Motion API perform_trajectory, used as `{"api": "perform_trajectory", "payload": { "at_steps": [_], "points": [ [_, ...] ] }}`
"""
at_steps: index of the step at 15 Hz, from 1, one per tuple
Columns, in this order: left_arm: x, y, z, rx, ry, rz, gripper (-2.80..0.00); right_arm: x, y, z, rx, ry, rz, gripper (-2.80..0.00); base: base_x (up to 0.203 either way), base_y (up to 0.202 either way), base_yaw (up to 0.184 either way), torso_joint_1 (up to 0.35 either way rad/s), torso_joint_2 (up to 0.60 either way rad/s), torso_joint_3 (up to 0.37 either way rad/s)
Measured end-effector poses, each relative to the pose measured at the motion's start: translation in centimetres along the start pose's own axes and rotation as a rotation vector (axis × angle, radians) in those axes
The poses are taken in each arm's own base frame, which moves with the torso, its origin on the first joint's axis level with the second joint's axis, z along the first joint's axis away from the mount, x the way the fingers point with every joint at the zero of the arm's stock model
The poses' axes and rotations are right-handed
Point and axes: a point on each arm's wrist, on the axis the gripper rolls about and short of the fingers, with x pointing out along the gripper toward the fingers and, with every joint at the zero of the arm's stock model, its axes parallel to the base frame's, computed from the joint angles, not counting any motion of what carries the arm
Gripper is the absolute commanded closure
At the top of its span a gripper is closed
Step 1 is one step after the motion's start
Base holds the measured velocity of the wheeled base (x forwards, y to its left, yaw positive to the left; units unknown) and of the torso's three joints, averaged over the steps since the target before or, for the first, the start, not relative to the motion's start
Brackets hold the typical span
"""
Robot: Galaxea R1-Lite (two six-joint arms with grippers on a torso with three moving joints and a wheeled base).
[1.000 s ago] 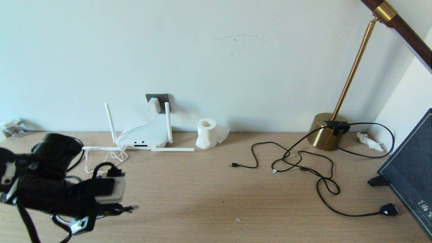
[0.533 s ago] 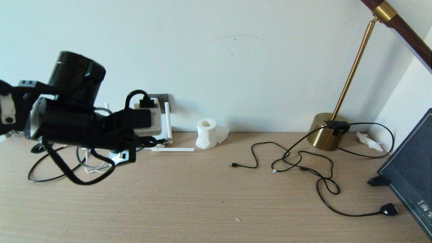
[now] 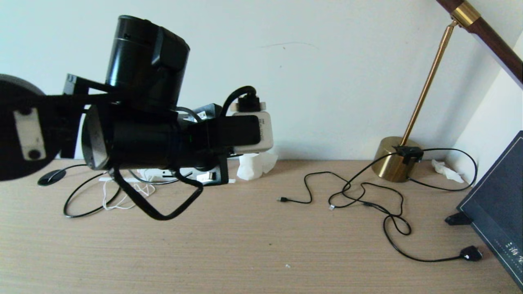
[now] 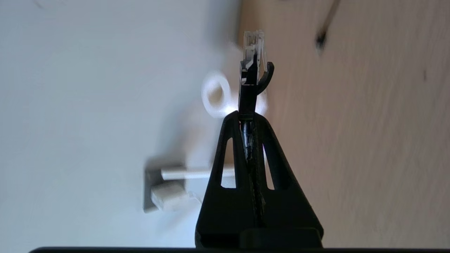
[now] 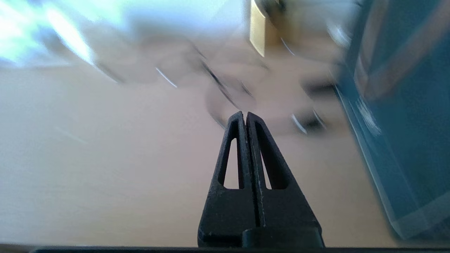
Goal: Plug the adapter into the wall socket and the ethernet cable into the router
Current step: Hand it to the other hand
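Clearly the left gripper pinches the ethernet cable behind its plug, up in the air right of the wall socket, where the adapter already sits. That thin grip could let the plug twist and miss the router's port below the socket; the right gripper is pressed together, empty.

Wooden desk, light grain, set against a pale wall. On it, from the robot's left: a loop of the black ethernet cable; a tangle of thin white cord; the white router, largely hidden; a white tissue roll near the wall; loose black cables ending in a black plug; a brass lamp base; a crumpled tissue; a dark tilted panel at the right edge.
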Motion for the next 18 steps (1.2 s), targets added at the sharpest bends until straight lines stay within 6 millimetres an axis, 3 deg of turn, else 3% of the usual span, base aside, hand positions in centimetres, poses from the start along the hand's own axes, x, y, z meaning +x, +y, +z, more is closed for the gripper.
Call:
{"api": "perform_trajectory", "payload": {
  "at_steps": [3, 6, 10, 16, 17, 18],
  "points": [
    [0.1, -0.7, 0.9, 0.000, -0.058, 0.046, 0.00, 0.0, 1.0, 6.6, 0.193, 0.026, 0.257, 0.00, 0.000, 0.000, 0.000, 0.000, 0.00, 0.000],
    [-0.5, -1.0, 1.5, -0.014, -0.131, 0.040, 0.00, 4.1, 1.8, 9.9, 0.312, 0.242, 0.543, 0.00, 0.000, 0.000, 0.000, 0.000, 0.00, 0.000],
    [-1.0, -1.2, 2.2, -0.011, -0.183, 0.050, 0.00, 11.0, 2.5, 11.9, 0.369, 0.393, 0.733, 0.00, 0.000, 0.000, 0.000, 0.000, 0.00, 0.000],
    [0.3, -1.9, 3.4, 0.003, -0.211, 0.038, 0.00, 18.7, 4.8, 11.8, 0.310, 0.496, 0.778, 0.00, 0.000, 0.000, 0.000, 0.000, 0.00, 0.000],
    [0.5, -2.1, 3.5, 0.006, -0.212, 0.033, 0.00, 19.9, 5.5, 11.7, 0.298, 0.492, 0.781, -2.80, 0.000, 0.000, 0.000, 0.000, 0.00, 0.000],
    [0.7, -2.2, 3.7, 0.009, -0.214, 0.028, 0.00, 21.2, 6.2, 11.5, 0.289, 0.486, 0.782, -2.80, 0.000, 0.000, 0.000, 0.000, 0.00, 0.000]
  ]
}}
